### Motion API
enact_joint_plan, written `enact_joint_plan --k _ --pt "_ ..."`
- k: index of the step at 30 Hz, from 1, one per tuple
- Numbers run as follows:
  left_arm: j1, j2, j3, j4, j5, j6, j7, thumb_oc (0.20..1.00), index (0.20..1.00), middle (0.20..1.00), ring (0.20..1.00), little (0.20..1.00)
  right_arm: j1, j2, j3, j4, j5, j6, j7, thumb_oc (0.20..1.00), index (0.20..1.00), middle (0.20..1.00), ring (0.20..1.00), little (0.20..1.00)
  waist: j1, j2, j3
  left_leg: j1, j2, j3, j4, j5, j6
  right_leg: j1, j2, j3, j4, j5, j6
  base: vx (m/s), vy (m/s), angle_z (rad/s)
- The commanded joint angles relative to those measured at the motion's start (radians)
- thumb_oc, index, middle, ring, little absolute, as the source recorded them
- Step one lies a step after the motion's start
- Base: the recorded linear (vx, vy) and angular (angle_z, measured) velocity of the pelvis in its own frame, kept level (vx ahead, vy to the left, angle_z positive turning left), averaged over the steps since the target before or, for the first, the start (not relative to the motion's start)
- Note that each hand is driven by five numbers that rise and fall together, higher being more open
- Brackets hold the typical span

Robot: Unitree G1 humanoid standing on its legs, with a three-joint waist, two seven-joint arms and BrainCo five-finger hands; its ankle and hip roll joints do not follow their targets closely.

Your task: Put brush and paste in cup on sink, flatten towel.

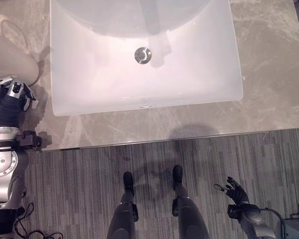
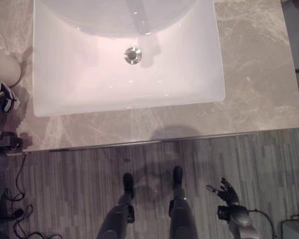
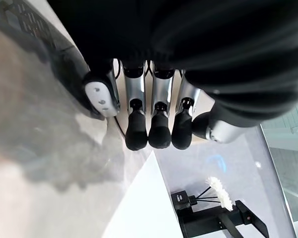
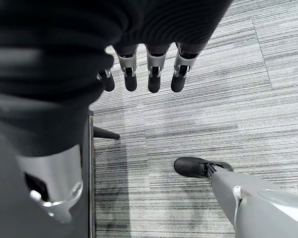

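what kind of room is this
Most likely a bathroom or a mock-up of one: a white rectangular sink basin with a metal drain sits in a grey marble-look counter, with grey striped carpet below.

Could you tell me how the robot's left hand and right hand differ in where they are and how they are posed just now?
The left hand is raised over the marble counter, beside the white sink; the right hand hangs low over the grey striped floor. The left hand's fingers point sideways, the right hand's spread toward the floor. The left hand is closed and the right open; both hold nothing.
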Motion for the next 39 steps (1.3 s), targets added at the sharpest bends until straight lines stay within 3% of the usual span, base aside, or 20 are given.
enact_joint_plan --k 1,22,30,39 --pt "-0.007 0.039 -0.004 0.111 0.018 -0.001 0.022 0.2 0.2 0.2 0.2 0.2 0.004 -0.017 0.016 0.006 -0.005 -0.03 -0.011 1.0 1.0 1.0 1.0 1.0 -0.014 -0.025 -0.023 -0.03 0.024 -0.026 0.003 0.042 -0.037 -0.008 -0.046 0.039 -0.001 0.004 0.065 0.0 0.0 0.0" --pt "0.051 0.047 0.07 0.116 0.001 -0.019 0.034 0.2 0.2 0.2 0.2 0.2 -0.015 -0.026 0.016 0.031 -0.019 -0.028 -0.011 1.0 1.0 1.0 1.0 1.0 0.002 -0.023 -0.021 -0.046 0.015 -0.039 0.003 0.038 -0.033 -0.016 -0.05 0.033 -0.001 -0.002 0.066 0.0 0.0 0.0" --pt "-0.007 0.065 0.044 0.141 0.007 -0.022 0.047 0.2 0.2 0.2 0.2 0.2 -0.03 -0.03 0.022 0.046 -0.022 -0.027 -0.015 1.0 1.0 1.0 1.0 1.0 -0.001 -0.025 -0.02 -0.055 0.013 -0.042 0.003 0.037 -0.033 -0.023 -0.052 0.034 -0.001 -0.001 0.067 0.0 0.0 0.0" --pt "-0.151 0.146 -0.03 0.24 0.029 -0.018 0.07 0.2 0.2 0.2 0.2 0.2 -0.034 -0.03 0.042 0.047 -0.023 -0.027 -0.018 1.0 1.0 1.0 1.0 1.0 -0.017 -0.031 -0.016 -0.069 0.017 -0.038 0.003 0.039 -0.037 -0.039 -0.049 0.042 -0.001 0.003 0.071 0.0 0.0 0.0"
